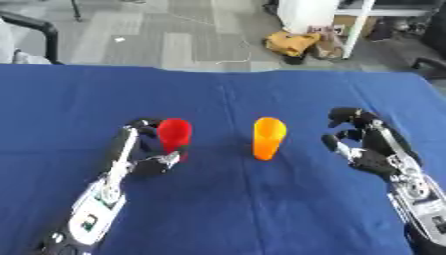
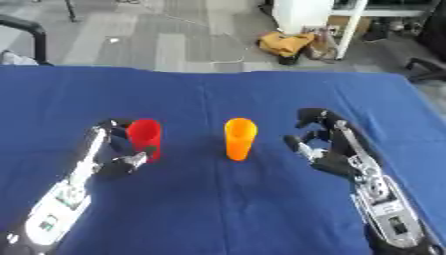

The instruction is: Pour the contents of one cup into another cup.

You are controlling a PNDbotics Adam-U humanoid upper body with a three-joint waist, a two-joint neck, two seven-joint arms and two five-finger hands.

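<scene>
A red cup [image 1: 175, 132] stands upright on the blue table [image 1: 226, 209], left of centre. My left hand [image 1: 139, 149] is at it: the fingers curl round its left and back side and the thumb [image 1: 163, 161] presses its lower front. An orange cup [image 1: 268, 137] stands upright at the centre, untouched. To its right, a gap away, my right hand [image 1: 370, 147] is open with relaxed, slightly bent fingers, palm turned toward the orange cup. I can see partly inside each cup.
The blue cloth covers the whole table, whose far edge [image 1: 226, 71] runs across the upper part of the view. Beyond it lie grey floor, a yellow bag [image 1: 292, 42], white furniture [image 1: 309, 14] and a dark chair [image 1: 39, 27] at far left.
</scene>
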